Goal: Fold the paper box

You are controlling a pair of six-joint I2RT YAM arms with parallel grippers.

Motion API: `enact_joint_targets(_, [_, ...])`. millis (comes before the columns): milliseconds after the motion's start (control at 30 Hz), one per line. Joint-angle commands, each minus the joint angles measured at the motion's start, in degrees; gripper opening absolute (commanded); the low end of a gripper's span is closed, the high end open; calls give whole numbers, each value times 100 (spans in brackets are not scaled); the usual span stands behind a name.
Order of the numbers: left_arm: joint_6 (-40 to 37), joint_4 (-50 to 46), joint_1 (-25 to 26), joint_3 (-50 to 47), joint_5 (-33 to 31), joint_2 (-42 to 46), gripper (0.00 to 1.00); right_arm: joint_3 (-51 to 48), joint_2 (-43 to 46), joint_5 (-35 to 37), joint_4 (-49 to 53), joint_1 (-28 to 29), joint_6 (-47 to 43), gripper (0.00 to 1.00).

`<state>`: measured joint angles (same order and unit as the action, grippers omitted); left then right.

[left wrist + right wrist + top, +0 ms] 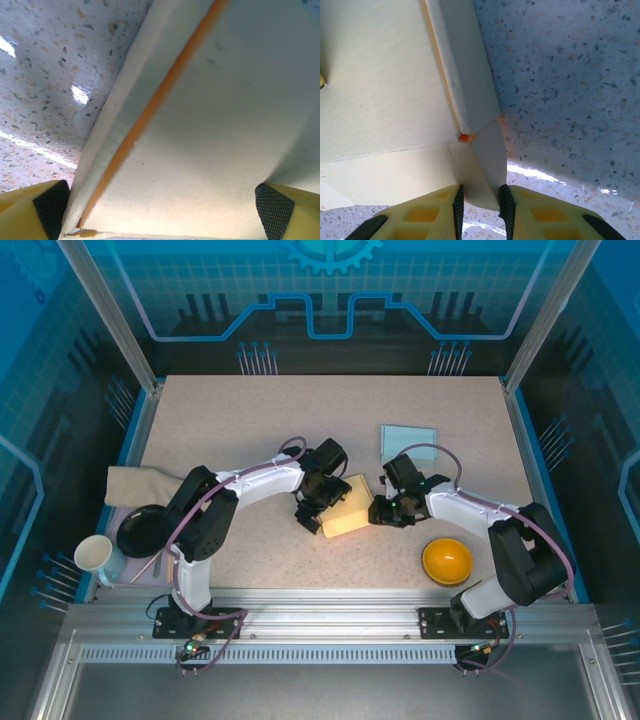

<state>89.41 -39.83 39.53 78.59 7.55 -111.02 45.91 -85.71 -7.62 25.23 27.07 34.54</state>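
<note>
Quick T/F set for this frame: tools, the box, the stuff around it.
1. The right tool has a flap of the paper box between its fingers. True.
2. The left tool is shut tight. False: its fingers stand wide apart, with the box between them.
3. The orange bowl sits on the box. False: it sits on the table, apart from the box, near the right arm.
4. A white mug stands beside the black bowl at the table's left edge. True.
</note>
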Motion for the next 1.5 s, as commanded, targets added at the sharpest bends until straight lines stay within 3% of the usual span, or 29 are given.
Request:
enact_joint_targets(0, [-28,-442,-81,-237,-306,-59,99,170,125,-214,249,86,69,29])
enact_joint_targets(533, [-39,-451,-81,-259,-307,-42,99,132,151,-500,25,-7,-79,29])
enact_joint_targets(1000, [-50,-463,-90,-265,-307,-69,99,-86,-16,130,-116,-4,-251,33])
enact_joint_targets(1467, [-68,-507,-90,-194,-296,-104,99,-280,-68,88,-525,-9,-377,29])
